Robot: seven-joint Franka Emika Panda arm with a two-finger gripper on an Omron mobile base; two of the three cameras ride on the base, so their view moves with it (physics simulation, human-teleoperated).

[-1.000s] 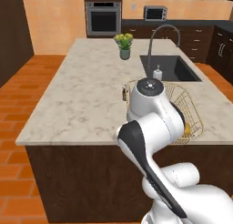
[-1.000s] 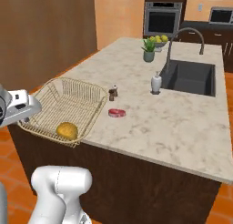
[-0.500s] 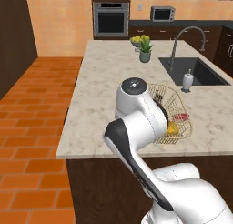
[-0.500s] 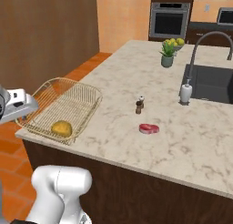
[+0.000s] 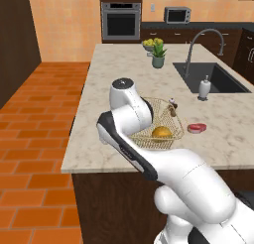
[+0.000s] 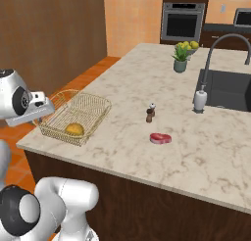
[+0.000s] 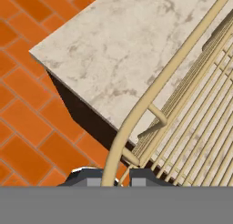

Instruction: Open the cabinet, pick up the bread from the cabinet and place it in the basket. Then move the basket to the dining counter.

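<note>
The long island counter (image 6: 147, 88), a light beige speckled stone top over a dark wood base, is seen with its near corner above an orange brick floor (image 5: 34, 139). On that corner the square, shallow basket of thin tan-gold wire mesh (image 6: 78, 110) is carried, its flared sides rising to a rounded rim. The small round golden-yellow bread roll (image 6: 74, 130) is seen lying inside the basket, toward the near end of the mesh floor.

The claw (image 7: 114, 175) is closed on the basket's rim wire at its outer edge: in the hand view the rim passes straight between the two dark finger tips, so the basket is held. From the claw, the basket body lies forward and inward over the counter, with the bread beyond the gripped rim. It cannot be told whether the base of the basket is resting on the stone or is just above it. The placing step is judged nearly complete; what remains is judged to be a release with the basket fully supported, since the gripped side stands at the counter's edge.

Further along the counter, well apart from the basket, a small dark pepper shaker (image 6: 150, 113) and a flat red piece of meat (image 6: 161, 138) are seen.
</note>
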